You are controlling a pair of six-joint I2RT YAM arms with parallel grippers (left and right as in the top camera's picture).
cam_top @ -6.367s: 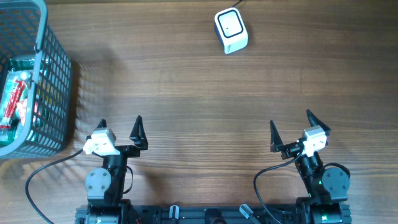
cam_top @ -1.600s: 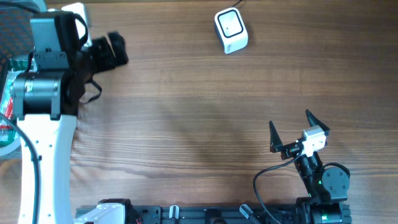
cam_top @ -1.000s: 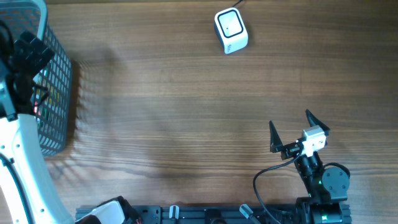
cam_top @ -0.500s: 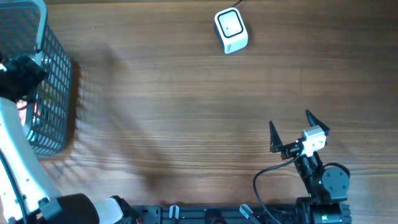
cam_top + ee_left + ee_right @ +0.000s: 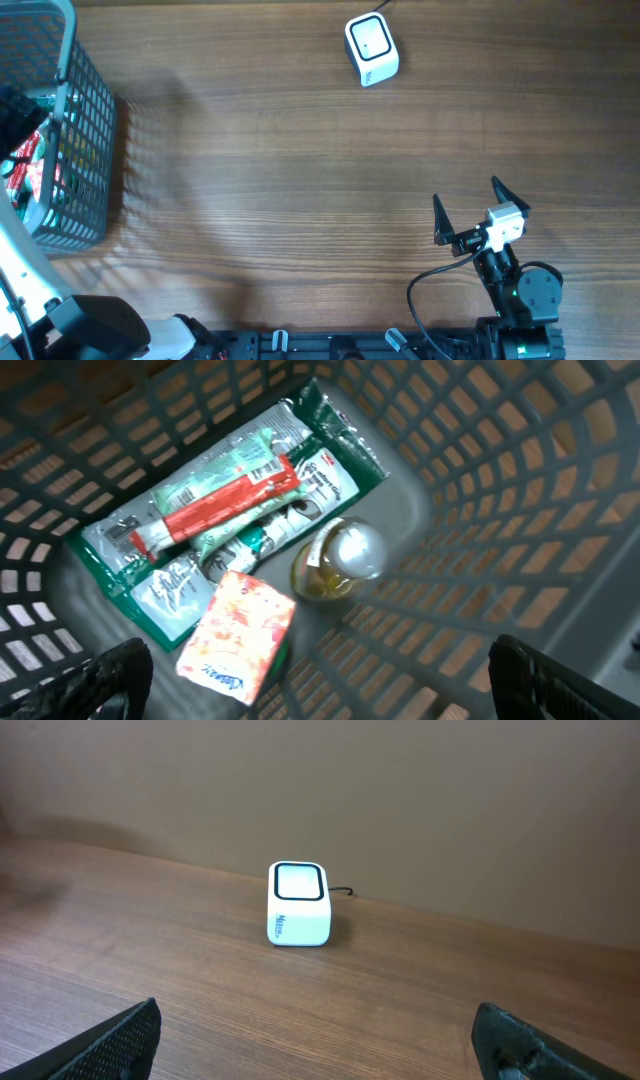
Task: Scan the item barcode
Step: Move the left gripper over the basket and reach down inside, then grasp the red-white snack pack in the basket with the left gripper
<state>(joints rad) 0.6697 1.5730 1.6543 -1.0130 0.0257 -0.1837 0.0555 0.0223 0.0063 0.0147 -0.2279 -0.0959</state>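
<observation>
The white barcode scanner (image 5: pixel 371 48) stands at the table's far edge, also seen in the right wrist view as the scanner (image 5: pixel 298 904) with its window lit. Items lie in the grey mesh basket (image 5: pixel 92 150) at the far left: a green-and-red packet (image 5: pixel 220 490), an orange tissue pack (image 5: pixel 238 638) and a small round-topped jar (image 5: pixel 338 560). My left gripper (image 5: pixel 325 695) hangs open above them, over the basket, touching none. Near the front right, my right gripper (image 5: pixel 467 194) rests open and empty, pointing toward the scanner.
The basket's walls (image 5: pixel 520 480) stand below the left gripper. My left arm (image 5: pixel 22 270) reaches up along the table's left edge. A cable runs behind the scanner. Bare wooden tabletop (image 5: pixel 300 170) lies between basket and scanner.
The left arm has swung from the front of the table to the basket and, over the last second, shifted left above its contents. The right arm has not moved.
</observation>
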